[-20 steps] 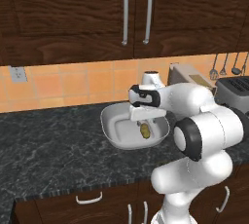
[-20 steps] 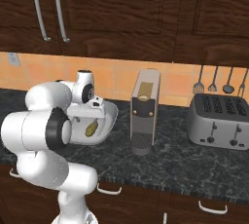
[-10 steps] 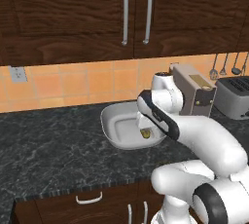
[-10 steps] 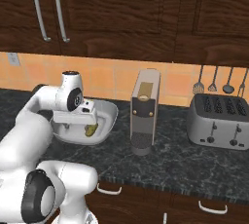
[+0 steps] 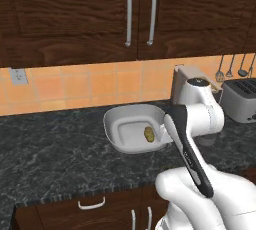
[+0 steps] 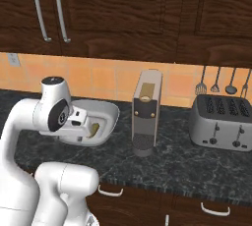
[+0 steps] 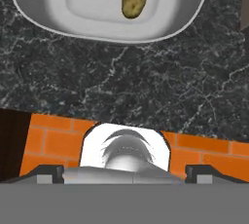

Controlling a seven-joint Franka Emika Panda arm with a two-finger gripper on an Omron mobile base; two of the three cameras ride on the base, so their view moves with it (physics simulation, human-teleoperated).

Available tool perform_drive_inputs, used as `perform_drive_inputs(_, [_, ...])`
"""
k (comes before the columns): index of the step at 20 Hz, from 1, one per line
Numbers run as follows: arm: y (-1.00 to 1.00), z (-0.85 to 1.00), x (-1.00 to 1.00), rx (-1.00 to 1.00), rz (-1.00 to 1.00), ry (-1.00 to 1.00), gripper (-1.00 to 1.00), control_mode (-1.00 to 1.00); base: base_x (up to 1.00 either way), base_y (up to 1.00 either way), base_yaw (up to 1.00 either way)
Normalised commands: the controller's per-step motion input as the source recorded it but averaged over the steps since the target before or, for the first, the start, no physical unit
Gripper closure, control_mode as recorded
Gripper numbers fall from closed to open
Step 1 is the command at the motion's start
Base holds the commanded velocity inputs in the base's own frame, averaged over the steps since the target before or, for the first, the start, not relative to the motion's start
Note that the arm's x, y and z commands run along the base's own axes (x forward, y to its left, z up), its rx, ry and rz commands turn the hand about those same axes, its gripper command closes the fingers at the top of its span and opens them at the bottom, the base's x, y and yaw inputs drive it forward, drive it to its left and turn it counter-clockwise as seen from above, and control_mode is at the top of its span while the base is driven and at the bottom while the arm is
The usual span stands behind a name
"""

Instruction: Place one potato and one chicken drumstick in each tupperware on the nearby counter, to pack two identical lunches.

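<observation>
With one potato (image 5: 149, 134) already lying in the container (image 5: 131, 144) on the dark surface (image 5: 55, 154), the sensible move was to lift clear and go for a drumstick. The jaws stood wide apart, empty, above the surface beside the container, potato well apart from them.

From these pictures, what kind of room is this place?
It looks like a home kitchen: a dark stone counter under wooden wall cabinets, a silver toaster with utensils hanging above it, and a tupperware holding a potato.
</observation>
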Motion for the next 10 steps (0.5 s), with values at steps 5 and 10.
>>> perform_drive_inputs(5, [-0.06,0.53,-0.82,0.0,0.02,-0.06,-1.0,-1.0,0.0,0.0,0.0])
perform_drive_inputs(10, [0.0,0.0,-0.02,0.0,0.0,0.0,-1.0,-1.0,0.0,0.0,0.0])
